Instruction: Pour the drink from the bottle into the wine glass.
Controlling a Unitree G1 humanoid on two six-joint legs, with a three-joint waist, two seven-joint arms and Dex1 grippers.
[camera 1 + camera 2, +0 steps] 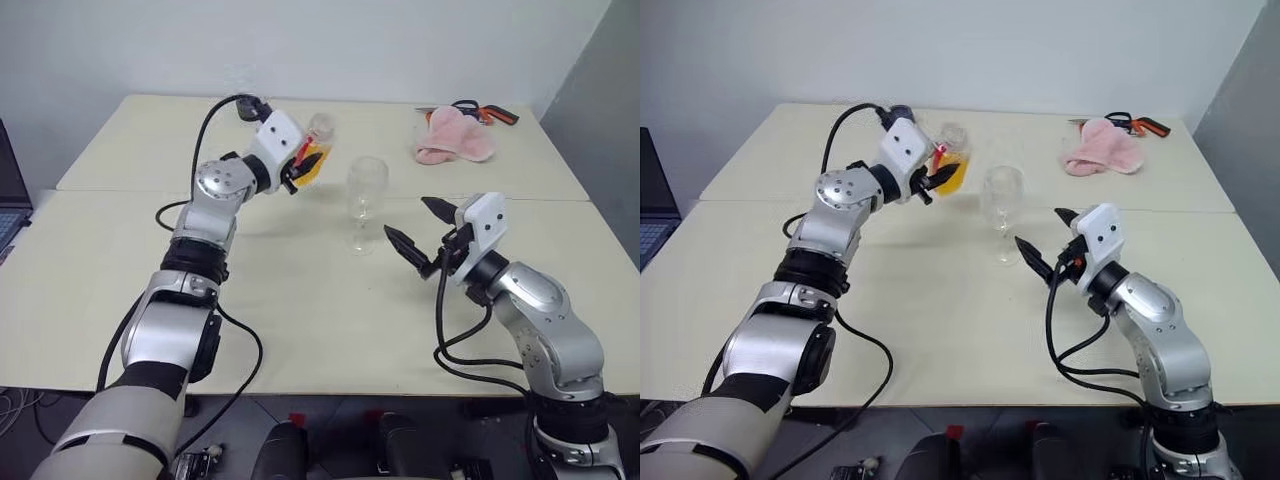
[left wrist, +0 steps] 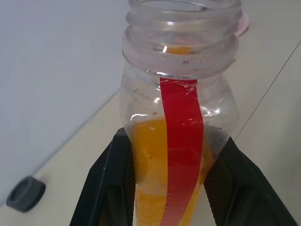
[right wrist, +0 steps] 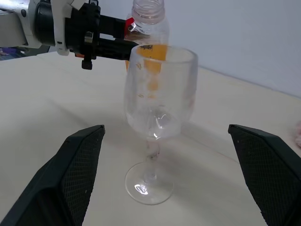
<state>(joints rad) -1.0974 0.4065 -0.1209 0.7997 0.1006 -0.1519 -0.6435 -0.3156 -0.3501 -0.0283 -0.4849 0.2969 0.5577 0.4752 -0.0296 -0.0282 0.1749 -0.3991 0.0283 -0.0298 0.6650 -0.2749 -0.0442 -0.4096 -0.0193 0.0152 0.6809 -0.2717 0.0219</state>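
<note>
**Uncapped bottle held beside the glass**

Pale desk (image 1: 300,320) carries the wine glass (image 1: 366,204), upright at centre. Left gripper (image 1: 303,165) has its jaws clamped on the bottle (image 1: 316,152) of orange drink (image 2: 150,179), aloft just left of the glass. Right gripper (image 1: 420,232), jaws wide, hovers near-right.

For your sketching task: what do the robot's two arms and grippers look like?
Both arms are jointed silver-grey metal shells with black bands and loose black cables. Each wrist carries a white box-like housing. The left gripper and right gripper each have two pointed black fingers with textured faces.
</note>
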